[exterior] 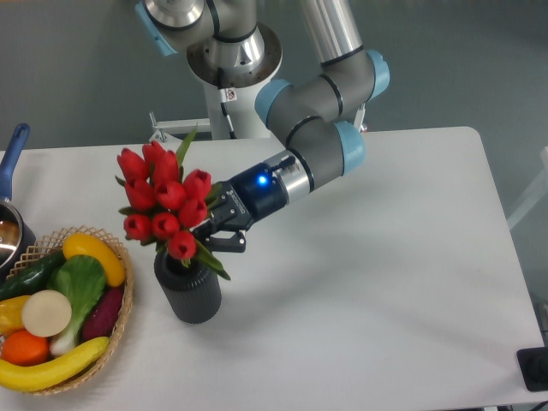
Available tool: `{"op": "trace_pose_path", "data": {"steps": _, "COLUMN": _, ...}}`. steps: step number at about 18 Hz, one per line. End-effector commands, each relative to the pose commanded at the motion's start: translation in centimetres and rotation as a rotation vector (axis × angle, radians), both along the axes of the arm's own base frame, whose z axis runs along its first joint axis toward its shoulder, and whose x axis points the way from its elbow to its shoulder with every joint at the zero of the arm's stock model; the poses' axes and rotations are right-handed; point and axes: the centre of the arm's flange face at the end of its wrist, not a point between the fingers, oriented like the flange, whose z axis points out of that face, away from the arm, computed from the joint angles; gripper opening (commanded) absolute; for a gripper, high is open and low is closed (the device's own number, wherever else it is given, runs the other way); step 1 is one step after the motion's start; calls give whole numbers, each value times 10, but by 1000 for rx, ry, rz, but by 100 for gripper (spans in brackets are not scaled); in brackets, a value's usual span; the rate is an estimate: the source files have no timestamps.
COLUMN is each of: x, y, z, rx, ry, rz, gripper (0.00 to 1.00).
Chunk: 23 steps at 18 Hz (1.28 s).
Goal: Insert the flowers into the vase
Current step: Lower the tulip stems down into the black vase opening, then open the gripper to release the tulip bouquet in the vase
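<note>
Camera view: tulip bunch [164, 199] stands with stems down in the ribbed grey vase [190, 293] near the surface's left edge; insertion looks nearly done. Gripper [219, 229] clamps the leaves; release remains.

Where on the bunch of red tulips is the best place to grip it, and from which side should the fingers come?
Grip the bunch of red closed tulip buds low, on the leaves and stems just above the mouth of the dark grey ribbed cylinder vase. Come from the right of the picture, where the gripper already is. The buds spread wide and would crush; the woven basket crowds the left side.
</note>
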Motion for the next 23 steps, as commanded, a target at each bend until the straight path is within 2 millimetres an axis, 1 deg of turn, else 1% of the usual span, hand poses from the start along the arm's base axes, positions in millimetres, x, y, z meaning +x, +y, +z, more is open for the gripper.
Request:
{"op": "trace_pose_path", "data": {"steps": 3, "x": 0, "y": 0, "z": -8, "rx": -1, "ry": 4, "rz": 0, "gripper": 15}}
{"op": "trace_pose_path", "data": {"steps": 5, "x": 3, "y": -3, "z": -23, "rx": 6, "ry": 16, "rz": 2, "gripper": 15}}
{"op": "trace_pose_path", "data": {"steps": 8, "x": 5, "y": -5, "z": -35, "rx": 6, "ry": 16, "rz": 4, "gripper": 15}}
{"op": "trace_pose_path", "data": {"steps": 10, "x": 9, "y": -8, "z": -40, "rx": 4, "ry": 12, "rz": 4, "gripper": 15}}
{"op": "trace_pose_path", "data": {"steps": 12, "x": 9, "y": -8, "z": -44, "rx": 7, "ry": 17, "rz": 4, "gripper": 15}}
{"op": "trace_pose_path", "data": {"steps": 13, "x": 9, "y": -8, "z": -45, "rx": 6, "ry": 16, "rz": 4, "gripper": 16}}
{"op": "trace_pose_path", "data": {"steps": 15, "x": 9, "y": -8, "z": -45, "rx": 10, "ry": 21, "rz": 6, "gripper": 21}}
{"op": "trace_pose_path", "data": {"steps": 16, "x": 9, "y": -8, "z": -45, "rx": 11, "ry": 24, "rz": 4, "gripper": 24}}
{"op": "trace_pose_path", "data": {"steps": 17, "x": 9, "y": -8, "z": -44, "rx": 14, "ry": 27, "rz": 6, "gripper": 34}}
{"op": "trace_pose_path", "data": {"steps": 18, "x": 9, "y": -8, "z": -44, "rx": 19, "ry": 35, "rz": 6, "gripper": 54}}
{"op": "trace_pose_path", "data": {"steps": 20, "x": 7, "y": -10, "z": -44, "rx": 27, "ry": 48, "rz": 10, "gripper": 63}}
{"op": "trace_pose_path", "data": {"steps": 21, "x": 7, "y": -10, "z": -43, "rx": 28, "ry": 49, "rz": 10, "gripper": 66}}
{"op": "trace_pose_path", "data": {"steps": 23, "x": 6, "y": -10, "z": -43, "rx": 31, "ry": 55, "rz": 12, "gripper": 80}}
